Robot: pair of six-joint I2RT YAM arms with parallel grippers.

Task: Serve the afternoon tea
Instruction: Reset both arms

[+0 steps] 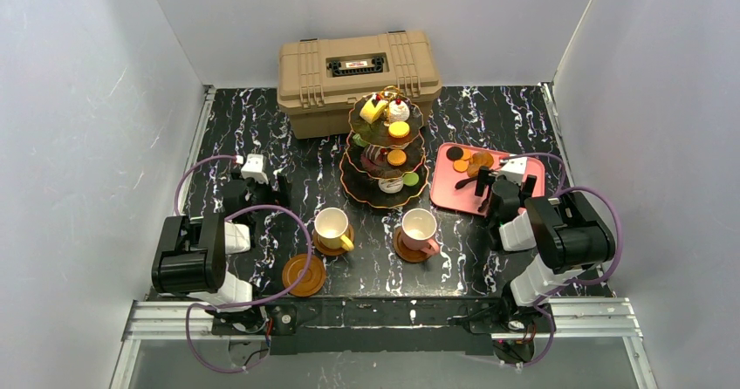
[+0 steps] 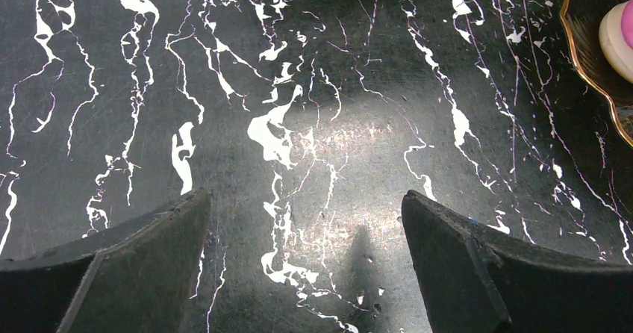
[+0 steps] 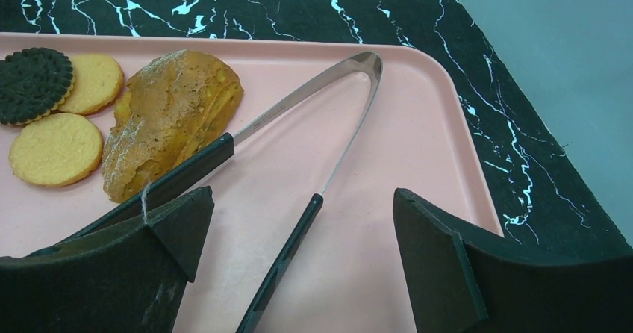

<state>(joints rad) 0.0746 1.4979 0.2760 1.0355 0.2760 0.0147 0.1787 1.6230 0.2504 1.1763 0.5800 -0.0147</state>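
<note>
I have the left gripper point(image 2: 306, 198) over bare table point(image 2: 112, 124), its fingers spread wide and holding nothing. Beneath it is glossy black marble with white veins. This left side gives me the most room: bare marble runs from the gripper toward the far-left corner, hemmed only by the white wall point(image 1: 87, 101) along the left edge.

The stand point(image 1: 388, 149) sits mid-table toward the far edge, directly in front of the tan ribbed toolbox point(image 1: 358, 79); I cannot tell whether they touch. It has three black scalloped tiers with gold rims, loaded with small cakes and macarons point(image 1: 399, 130). Nearer me, the yellow cup point(image 1: 332, 228) and the pink cup point(image 1: 420, 228) each stand on a round brown saucer point(image 1: 406, 251), side by side with a gap between them. A third saucer point(image 1: 303, 274) lies bare close to the near edge, left of centre.

The right gripper point(image 3: 302, 195) hangs over the pink tray point(image 3: 418, 161) by the right edge, fingers released and wide apart. The tray's raised rim runs near the table's right edge, so room is tight there. Metal tongs point(image 3: 298, 98) with black tips lie on the smooth plastic, one arm running between my fingers and the other passing under one finger. A crusty brown pastry point(image 3: 172, 116) rests against the tongs, and beside it are two pale round biscuits point(image 3: 54, 148) and a dark ridged biscuit point(image 3: 33, 83).
</note>
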